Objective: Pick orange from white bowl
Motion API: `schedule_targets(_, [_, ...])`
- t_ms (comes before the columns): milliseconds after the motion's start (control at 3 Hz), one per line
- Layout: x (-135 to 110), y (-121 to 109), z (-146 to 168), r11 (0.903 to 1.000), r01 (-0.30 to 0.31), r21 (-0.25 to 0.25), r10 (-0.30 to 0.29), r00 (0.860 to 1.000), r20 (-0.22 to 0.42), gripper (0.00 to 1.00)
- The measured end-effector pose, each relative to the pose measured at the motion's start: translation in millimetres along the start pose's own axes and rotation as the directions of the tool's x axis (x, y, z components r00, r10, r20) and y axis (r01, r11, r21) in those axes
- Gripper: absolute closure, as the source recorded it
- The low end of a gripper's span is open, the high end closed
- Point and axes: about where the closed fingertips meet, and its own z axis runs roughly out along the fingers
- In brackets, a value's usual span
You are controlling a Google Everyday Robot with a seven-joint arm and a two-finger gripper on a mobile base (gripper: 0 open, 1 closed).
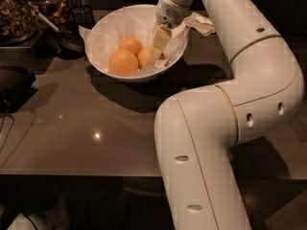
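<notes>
The orange, pale and matte, lies right of centre in the paper-lined white bowl, upright on the surface; the tool hangs in the bowl, partly covering the fruit.

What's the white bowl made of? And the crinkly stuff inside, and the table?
White bowl: probably glazed ceramic or plastic, smooth and glossy. Lining: looks like thin paper, matte and creased. Table: maybe polished stone or laminate, dark with a light reflection. The claw is inside the bowl, beside the orange.
</notes>
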Motion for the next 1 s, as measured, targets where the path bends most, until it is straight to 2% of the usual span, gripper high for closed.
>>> schedule_targets(667, [2.0,7.1,-1.1,0.9996,-0.013,-0.024,0.014,0.999,0.029,0.25])
schedule_targets(1000, [3.4,11.3,1.6,0.9987,-0.031,-0.042,0.033,0.999,0.038,0.33])
